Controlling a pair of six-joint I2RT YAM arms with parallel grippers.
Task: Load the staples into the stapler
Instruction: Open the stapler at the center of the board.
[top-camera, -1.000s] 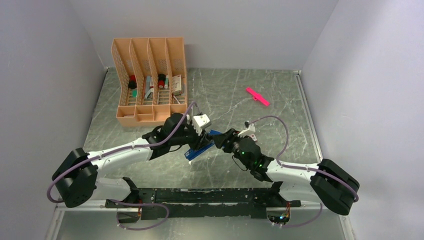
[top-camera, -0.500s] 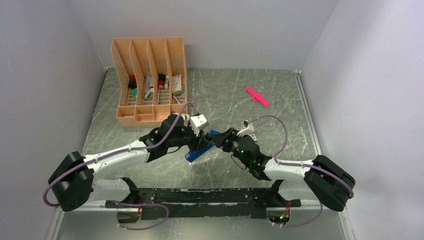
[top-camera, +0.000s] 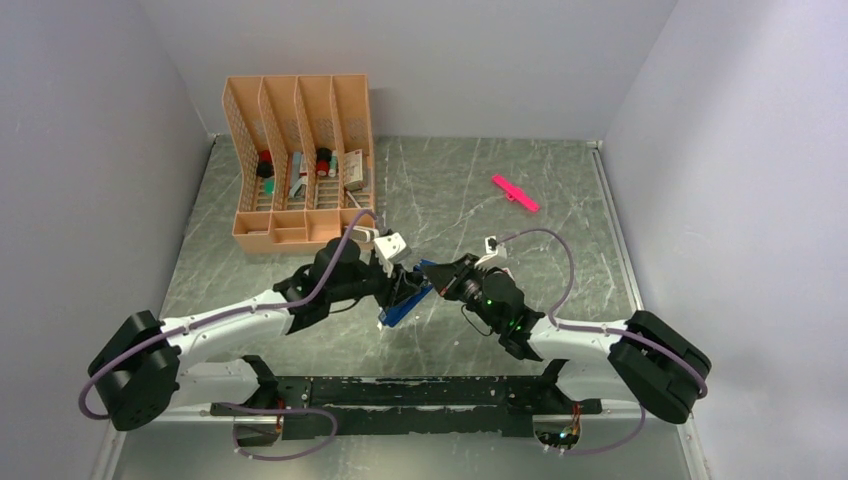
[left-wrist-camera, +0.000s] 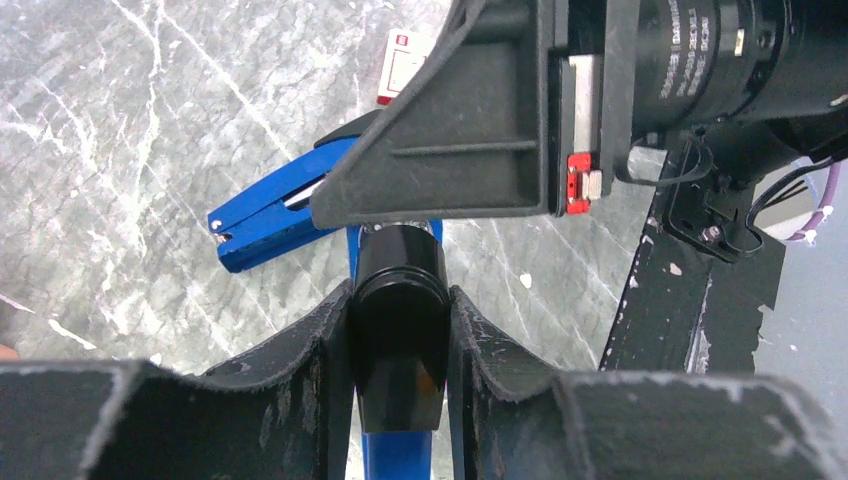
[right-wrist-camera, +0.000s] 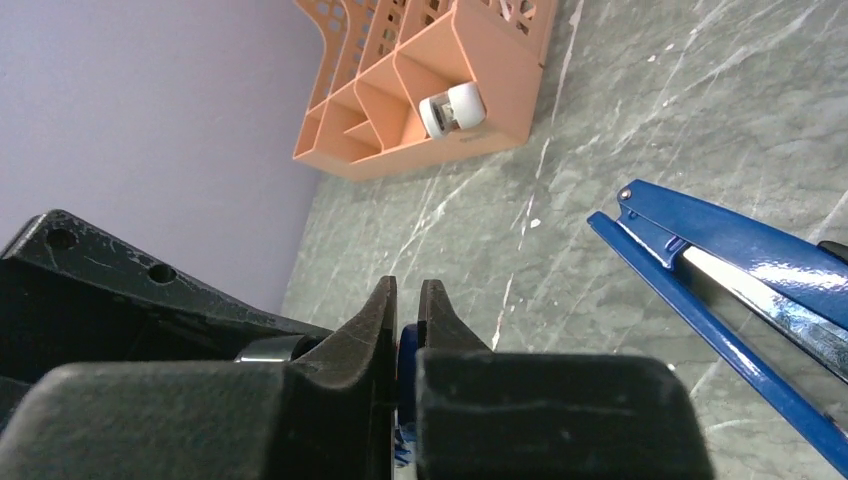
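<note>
The blue stapler (top-camera: 400, 308) with a black rear end hangs between my two grippers above the table's middle. My left gripper (top-camera: 396, 284) is shut on that black rear end (left-wrist-camera: 400, 300). The stapler stands open, its two blue arms (left-wrist-camera: 270, 212) spread apart with a silvery strip between them (right-wrist-camera: 715, 272). My right gripper (top-camera: 432, 279) is at the stapler's front. Its fingers (right-wrist-camera: 405, 290) are shut with a thin blue part of the stapler pinched between them. Loose staples are not visible. A small white-and-red box (left-wrist-camera: 403, 62) lies on the table beyond the stapler.
An orange slotted desk organizer (top-camera: 300, 160) stands at the back left with small items in it, among them a white roll (right-wrist-camera: 452, 108). A bright pink plastic stick (top-camera: 515, 193) lies at the back right. Grey walls enclose the marbled table (top-camera: 450, 190).
My right gripper has closed from half open to shut on the stapler's blue part. My left arm has shifted slightly to the left, but its gripper has hardly moved.
</note>
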